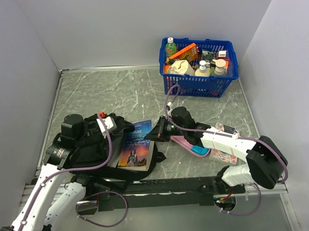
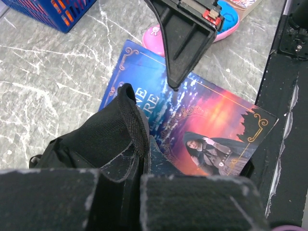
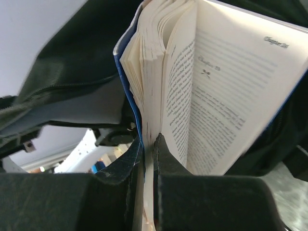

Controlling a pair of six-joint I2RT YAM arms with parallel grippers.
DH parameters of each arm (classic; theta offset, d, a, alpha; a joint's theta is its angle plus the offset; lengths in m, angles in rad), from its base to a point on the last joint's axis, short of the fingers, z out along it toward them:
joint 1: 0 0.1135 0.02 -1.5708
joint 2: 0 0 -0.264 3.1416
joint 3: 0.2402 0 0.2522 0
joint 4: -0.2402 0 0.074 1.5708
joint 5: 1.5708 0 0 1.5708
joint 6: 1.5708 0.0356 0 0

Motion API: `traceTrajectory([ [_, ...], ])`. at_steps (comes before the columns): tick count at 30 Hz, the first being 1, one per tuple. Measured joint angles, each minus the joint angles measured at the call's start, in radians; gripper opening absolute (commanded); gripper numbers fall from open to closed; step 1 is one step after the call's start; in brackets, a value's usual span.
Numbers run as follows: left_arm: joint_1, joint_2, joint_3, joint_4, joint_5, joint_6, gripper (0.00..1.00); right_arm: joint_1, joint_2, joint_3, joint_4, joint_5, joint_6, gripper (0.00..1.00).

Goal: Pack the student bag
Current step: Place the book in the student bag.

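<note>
Two tools logged: left tool (image 2: pixel 136 168) clamped shut on fabric of the one student bag (image 2: pixel 91 139); right tool (image 3: pixel 149 144) closed on pages of the one book (image 3: pixel 216 91).

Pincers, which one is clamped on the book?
The right pincer: its jaws pinch pages of the book, while the left pincer grips fabric of the student bag.

I see a soft black fabric backpack (image 1: pixel 87 148), a grey worktop (image 1: pixel 108 92) veined white, a paperback book (image 1: pixel 137 149) with blue-bordered orange-and-purple sunset cover, and a blue plastic lattice basket (image 1: pixel 194 86).
</note>
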Motion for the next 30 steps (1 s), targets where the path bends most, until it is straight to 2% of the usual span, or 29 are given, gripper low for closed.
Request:
traceTrajectory([
  [11, 0.0, 0.014, 0.003, 0.008, 0.002, -0.018, 0.01, 0.008, -0.001, -0.101, 0.082, -0.04, -0.027, 0.0],
  [22, 0.011, 0.029, 0.004, 0.051, -0.023, -0.029, 0.01, 0.008, -0.003, -0.118, 0.04, -0.063, -0.112, 0.0],
  [23, 0.011, 0.029, 0.004, 0.052, -0.024, -0.029, 0.01, 0.008, -0.003, -0.118, 0.031, -0.064, -0.121, 0.07],
  [25, 0.013, 0.028, 0.002, 0.055, -0.024, -0.029, 0.01, 0.008, -0.001, -0.116, 0.013, -0.065, -0.142, 0.32],
  [26, 0.013, 0.027, 0.001, 0.056, -0.024, -0.029, 0.01, 0.008, 0.005, -0.112, 0.004, -0.066, -0.155, 0.52],
  [29, 0.016, 0.024, -0.002, 0.056, -0.019, -0.029, 0.01, 0.015, 0.055, -0.084, -0.051, -0.083, -0.198, 0.7],
  [30, 0.018, 0.024, -0.002, 0.056, -0.017, -0.029, 0.01, 0.021, 0.074, -0.078, -0.069, -0.087, -0.208, 0.73],
])
